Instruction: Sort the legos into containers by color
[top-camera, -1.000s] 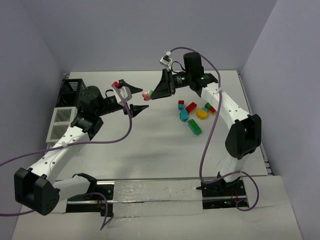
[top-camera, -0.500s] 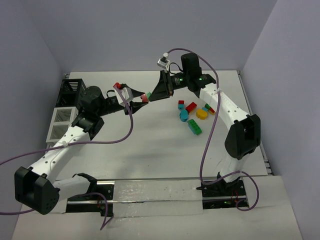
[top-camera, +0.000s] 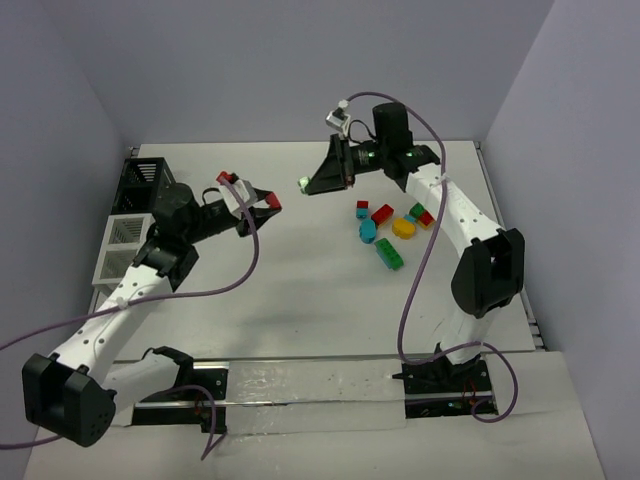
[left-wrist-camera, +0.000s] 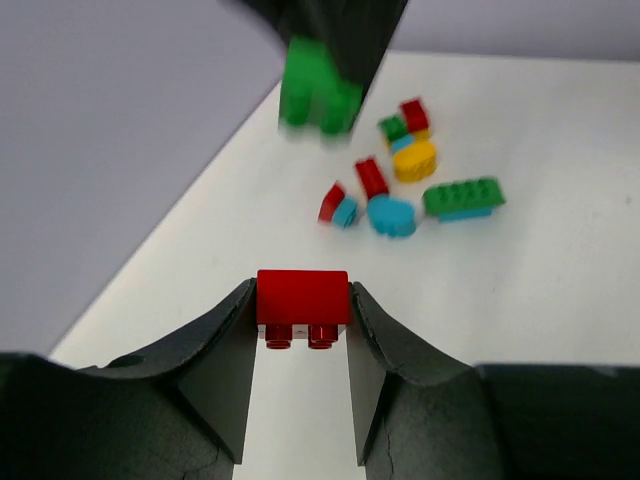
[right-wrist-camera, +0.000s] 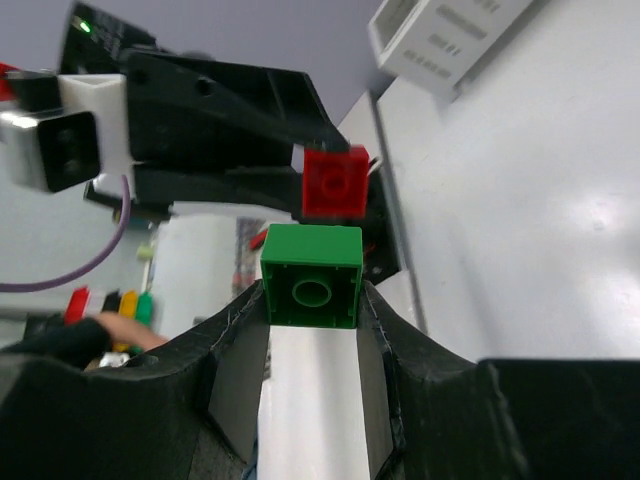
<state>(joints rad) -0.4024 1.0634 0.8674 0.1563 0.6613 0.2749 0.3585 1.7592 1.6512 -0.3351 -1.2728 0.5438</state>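
Observation:
My left gripper (top-camera: 270, 203) is shut on a red brick (left-wrist-camera: 302, 303), held above the table's left middle; the brick also shows in the right wrist view (right-wrist-camera: 335, 182). My right gripper (top-camera: 305, 184) is shut on a green brick (right-wrist-camera: 312, 275), held in the air a little to the right of the left gripper; it shows blurred in the left wrist view (left-wrist-camera: 318, 88). The two bricks are apart. Several loose legos (top-camera: 390, 230) in red, cyan, yellow and green lie on the table at the right. The black bin (top-camera: 139, 180) and the white bin (top-camera: 124, 245) stand at the left edge.
The white table (top-camera: 300, 290) ends at grey walls behind and at both sides. Purple cables hang from both arms. A long green brick (top-camera: 389, 254) lies nearest the front of the pile.
The two grippers met with the red and green bricks joined, then drew apart: my left gripper moved left with the red brick, my right keeps the green one.

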